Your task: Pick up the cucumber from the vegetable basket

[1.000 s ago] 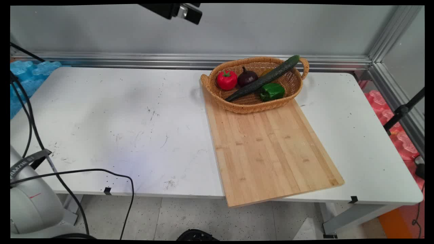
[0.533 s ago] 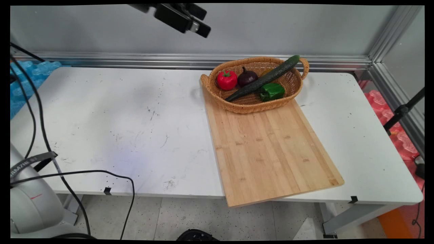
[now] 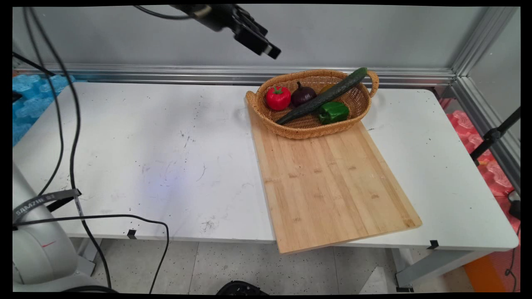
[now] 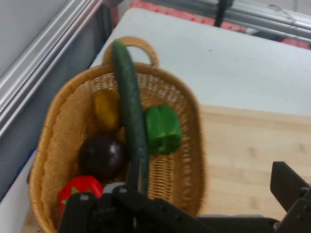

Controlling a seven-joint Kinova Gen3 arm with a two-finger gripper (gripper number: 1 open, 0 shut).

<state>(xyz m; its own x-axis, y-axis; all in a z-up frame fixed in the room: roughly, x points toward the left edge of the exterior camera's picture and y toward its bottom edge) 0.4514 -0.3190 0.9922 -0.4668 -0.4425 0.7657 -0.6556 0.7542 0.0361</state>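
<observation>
My gripper hangs high over the table's back edge, up and to the left of a wicker basket. It stands open and holds nothing; in the hand view the gripper has its fingers wide apart. The basket holds a long cucumber that leans on the far rim, a red tomato, a dark purple onion, a green pepper and a yellow vegetable, which the cucumber mostly hides in the main view.
The basket rests on the far end of a large bamboo cutting board, which overhangs the table's near edge. The white table stretches left of the board. Black cables hang at the left. A metal rail lines the back wall.
The gripper has come down and to the right, nearer to the basket. The cables at the left have swung with the arm. The basket and the board have not moved.
</observation>
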